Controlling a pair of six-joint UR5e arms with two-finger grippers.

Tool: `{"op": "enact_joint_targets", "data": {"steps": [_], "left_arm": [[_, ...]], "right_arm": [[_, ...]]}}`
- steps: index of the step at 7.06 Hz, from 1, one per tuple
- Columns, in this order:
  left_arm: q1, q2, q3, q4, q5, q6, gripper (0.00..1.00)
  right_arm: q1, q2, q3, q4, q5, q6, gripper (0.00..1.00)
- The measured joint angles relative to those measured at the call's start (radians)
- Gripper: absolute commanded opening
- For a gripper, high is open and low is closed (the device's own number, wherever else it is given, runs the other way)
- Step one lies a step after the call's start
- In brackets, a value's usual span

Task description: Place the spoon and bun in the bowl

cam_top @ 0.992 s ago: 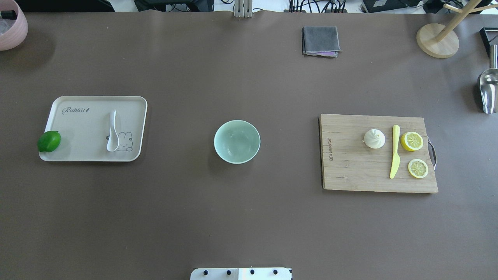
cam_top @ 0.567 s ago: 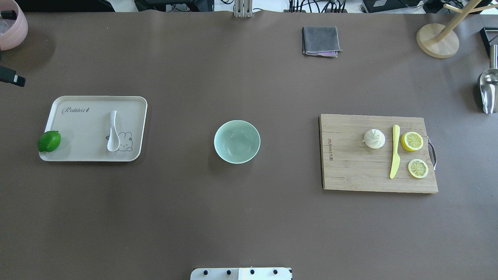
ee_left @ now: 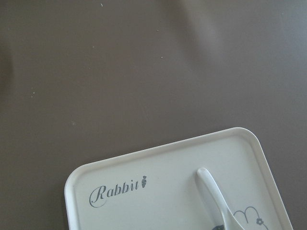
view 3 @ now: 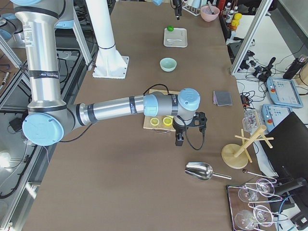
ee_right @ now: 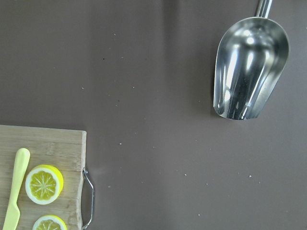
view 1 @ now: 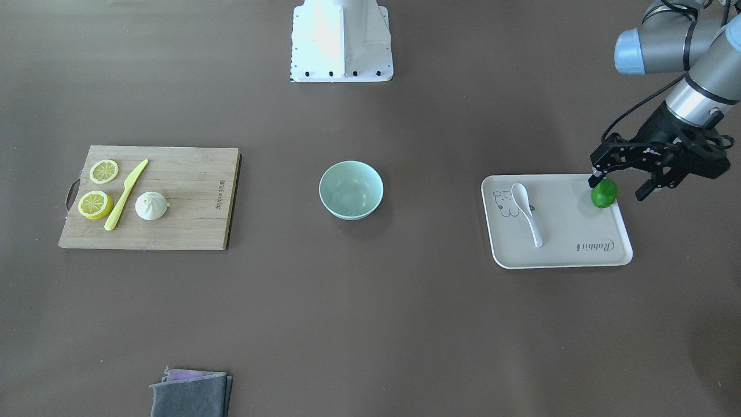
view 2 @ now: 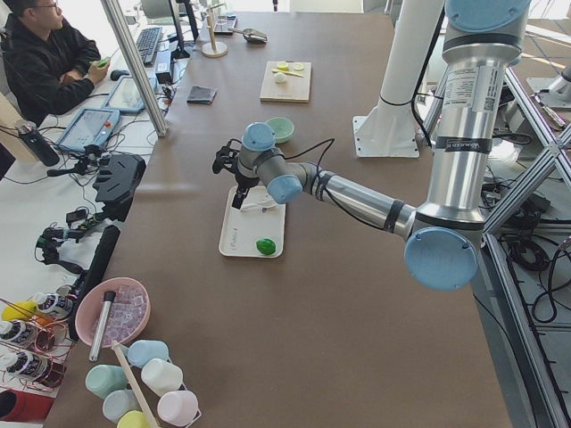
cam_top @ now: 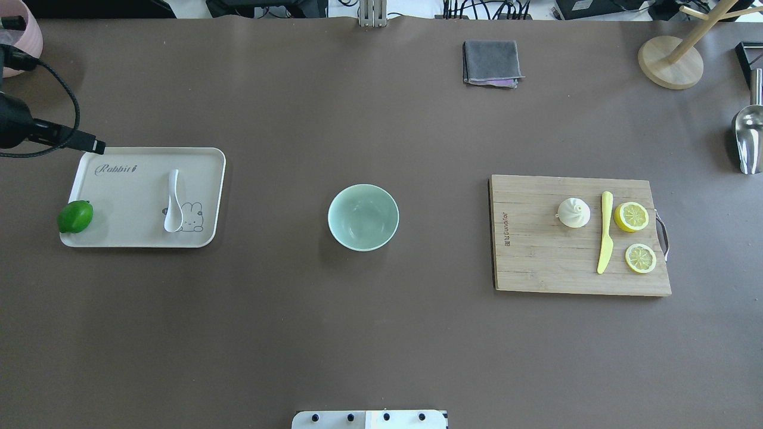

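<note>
The white spoon (cam_top: 173, 208) lies on the cream tray (cam_top: 131, 196) at the left, handle pointing away from me; it also shows in the left wrist view (ee_left: 216, 201). The white pleated bun (cam_top: 573, 213) sits on the wooden cutting board (cam_top: 536, 256) at the right. The mint-green bowl (cam_top: 363, 217) stands empty at the table's middle. My left gripper (view 1: 618, 189) is open and hovers above the tray's outer end near the lime (view 1: 604, 194). My right gripper (view 3: 179, 139) hangs beyond the board's outer end; I cannot tell whether it is open or shut.
A yellow knife (cam_top: 605, 232) and two lemon halves (cam_top: 631, 216) lie on the board beside the bun. A metal scoop (ee_right: 249, 67) lies right of the board. A grey cloth (cam_top: 491, 62) and a wooden stand (cam_top: 670, 59) are at the far side.
My left arm's wrist and cable have come into the overhead view from the left edge and moved toward the tray's far corner. Nothing on the table has moved.
</note>
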Motion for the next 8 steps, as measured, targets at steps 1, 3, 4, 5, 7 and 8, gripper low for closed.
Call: {"op": "enact_joint_targets", "data": {"steps": [1,3,4,5,7,8], "left_arm": [[0.036,-0.029,0.000,0.059,0.073,-0.029,0.98],[0.151,-0.060,-0.001,0.109,0.264,-0.152,0.98],[0.214,-0.079,0.002,0.111,0.315,-0.256,0.98],[0.267,-0.094,0.006,0.110,0.358,-0.336,0.98],[0.336,-0.102,0.027,0.103,0.422,-0.401,0.98],[0.346,-0.102,0.054,0.080,0.430,-0.409,0.98]], "right_arm": [[-0.005,0.002,-0.003,0.006,0.002,0.001,1.00],[-0.014,0.001,-0.005,0.024,0.008,0.010,1.00],[-0.019,-0.001,-0.002,0.028,0.020,0.026,1.00],[-0.029,0.000,0.000,0.043,0.044,0.038,1.00],[-0.064,0.003,0.003,0.103,0.086,0.073,1.00],[-0.083,0.011,0.005,0.113,0.090,0.103,1.00]]}}
